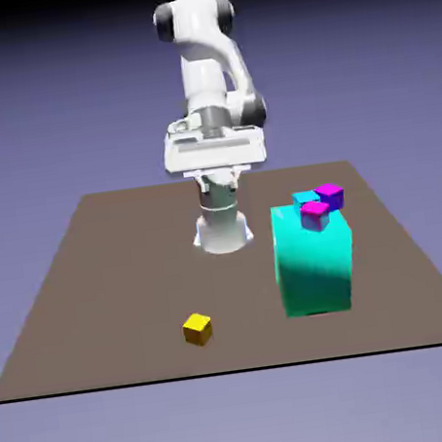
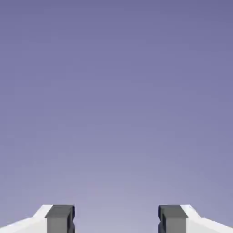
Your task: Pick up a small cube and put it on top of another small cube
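Brown tabletop (image 1: 126,287), plain; backdrop (image 1: 45,120) blue-violet, darkening to black on top.

The end effector (image 2: 116,219) stands open, its two grey fingertips (image 2: 60,219) well apart, one on the left and one on the right, with nothing between them but the plain blue-violet backdrop (image 2: 116,100), paler toward the bottom.

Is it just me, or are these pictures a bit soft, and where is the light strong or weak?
Exterior view: the arm looks bright white, its edges a little soft; the teal block is shaded unevenly, the yellow cube is lighter on top, and the backdrop darkens to black up high. Hand view: a smooth backdrop, palest low down.
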You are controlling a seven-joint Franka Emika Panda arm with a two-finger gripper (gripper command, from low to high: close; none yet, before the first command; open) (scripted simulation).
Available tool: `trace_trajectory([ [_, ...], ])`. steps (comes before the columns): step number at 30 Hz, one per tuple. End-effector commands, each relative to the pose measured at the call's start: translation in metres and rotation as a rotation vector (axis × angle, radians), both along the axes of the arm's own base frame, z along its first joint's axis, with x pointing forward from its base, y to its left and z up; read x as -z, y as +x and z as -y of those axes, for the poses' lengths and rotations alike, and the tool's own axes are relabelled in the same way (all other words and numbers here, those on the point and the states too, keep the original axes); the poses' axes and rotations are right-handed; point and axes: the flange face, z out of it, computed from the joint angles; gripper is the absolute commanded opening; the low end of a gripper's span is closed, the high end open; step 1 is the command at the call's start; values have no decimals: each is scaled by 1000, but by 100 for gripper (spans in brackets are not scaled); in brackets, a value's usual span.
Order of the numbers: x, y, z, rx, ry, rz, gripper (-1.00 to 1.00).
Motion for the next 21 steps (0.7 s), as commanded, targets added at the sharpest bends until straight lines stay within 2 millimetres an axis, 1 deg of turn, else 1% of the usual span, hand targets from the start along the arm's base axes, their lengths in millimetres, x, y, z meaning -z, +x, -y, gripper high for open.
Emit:
trace_trajectory([
  [1,10,5,2,-29,-19,-34,0],
  [6,61,27,14,-181,-113,-200,0],
  [11,115,41,26,-347,-204,-363,0],
  [16,170,48,40,-525,-290,-522,0],
  [21,222,48,58,-711,-369,-680,0],
])
